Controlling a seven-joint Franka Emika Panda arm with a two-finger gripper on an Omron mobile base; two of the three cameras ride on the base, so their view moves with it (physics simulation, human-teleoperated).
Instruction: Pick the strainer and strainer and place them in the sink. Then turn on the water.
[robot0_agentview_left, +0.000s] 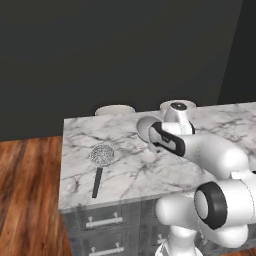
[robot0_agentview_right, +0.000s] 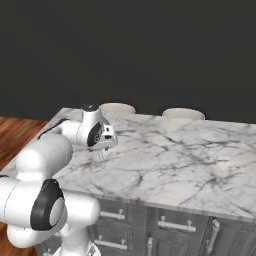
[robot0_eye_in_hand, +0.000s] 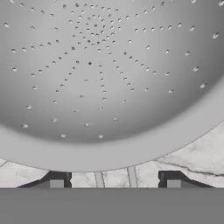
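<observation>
The arm reached forward and low over the marble counter, and the gripper stood right at the deep strainer. In the hand view this strainer was very close: a grey bowl full of small holes, with its thick rim curving just above the two dark fingertips. Two thin wires of its handle ran between the fingertips, one beside the other. The jaws stood wide open, one on each side of the wires; they did not press on them but only stood around them.

In the left base view the deep strainer was near the back edge of the counter, and the arm hid most of it. The shallow strainer lay well apart, to the left of it – flat on the marble, its long black handle pointing toward the front edge and ending just before it. Around it the marble was free on all sides.

In the right base view the gripper was low over the left part of the counter, near the left edge. To its right the marble stretched wide and bare – much room there. Two pale round stools showed behind the back edge. Below the front edge were grey drawers with metal handles.
</observation>
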